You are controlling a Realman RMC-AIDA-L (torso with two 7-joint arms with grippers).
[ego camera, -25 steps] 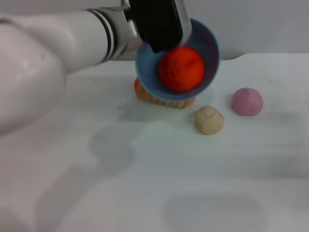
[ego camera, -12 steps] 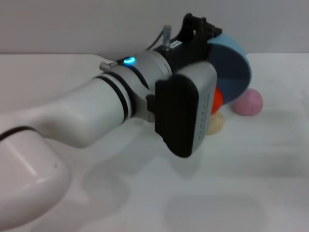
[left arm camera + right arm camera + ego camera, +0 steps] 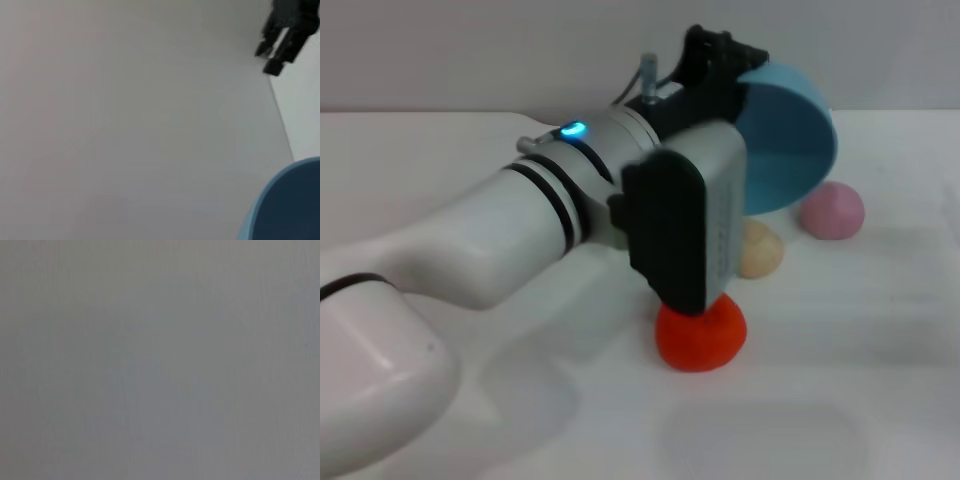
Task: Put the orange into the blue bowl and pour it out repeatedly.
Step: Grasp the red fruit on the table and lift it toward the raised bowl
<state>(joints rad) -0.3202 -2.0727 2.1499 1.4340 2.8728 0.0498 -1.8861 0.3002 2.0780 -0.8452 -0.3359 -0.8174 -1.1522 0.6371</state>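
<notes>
My left gripper (image 3: 732, 62) is shut on the rim of the blue bowl (image 3: 790, 140), holding it above the table, tipped on its side with the opening facing the arm. Nothing shows inside the bowl. The orange (image 3: 701, 335) lies on the white table just below the left wrist, partly covered by the wrist's dark housing. In the left wrist view part of the bowl's wall (image 3: 290, 205) fills one corner. A dark gripper (image 3: 280, 40) shows far off in that view, taken to be my right one. The right wrist view is plain grey.
A beige ball (image 3: 762, 250) and a pink ball (image 3: 832, 210) rest on the table (image 3: 880, 380) beneath and beside the tipped bowl. A grey wall stands behind the table. My left arm crosses the scene from the lower left.
The left arm swung sideways and rolled the bowl onto its side. The orange left the bowl and now lies on the table nearer the front.
</notes>
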